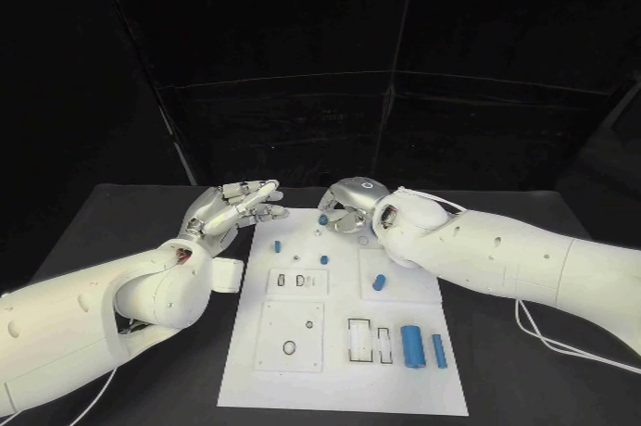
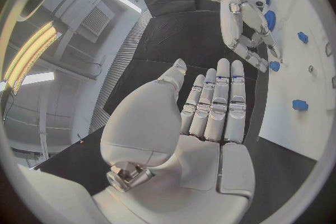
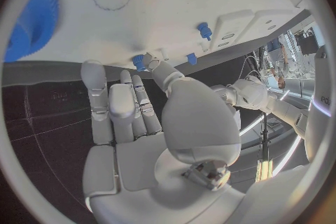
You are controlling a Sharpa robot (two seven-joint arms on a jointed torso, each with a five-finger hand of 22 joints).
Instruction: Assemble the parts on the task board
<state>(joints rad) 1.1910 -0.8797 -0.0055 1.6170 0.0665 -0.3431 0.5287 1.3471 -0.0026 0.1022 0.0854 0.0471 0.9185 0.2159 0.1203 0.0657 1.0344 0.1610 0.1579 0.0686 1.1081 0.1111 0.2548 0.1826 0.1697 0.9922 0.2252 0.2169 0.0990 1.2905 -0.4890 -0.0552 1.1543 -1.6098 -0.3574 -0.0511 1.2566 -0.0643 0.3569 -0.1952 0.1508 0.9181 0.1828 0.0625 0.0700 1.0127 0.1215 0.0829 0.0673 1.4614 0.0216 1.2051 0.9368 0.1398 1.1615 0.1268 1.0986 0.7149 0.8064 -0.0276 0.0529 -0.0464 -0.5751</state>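
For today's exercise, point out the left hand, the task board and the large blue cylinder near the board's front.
left hand [image 1: 238,206], head view, on its fingers.
task board [image 1: 254,382], head view, bare front corner.
large blue cylinder [image 1: 414,345], head view, mid-body.

Both arms wore smooth, rounded white shells dotted with small dark holes, each ending in a silver, segmented hand, the left hand [image 1: 235,207] and the right hand [image 1: 350,204], with thin white cables trailing beneath the forearms.

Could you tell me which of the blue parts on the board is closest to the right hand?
The small blue part at the board's far edge, just beside the right hand's fingers. The other blue parts lie farther down the board, toward the robot.
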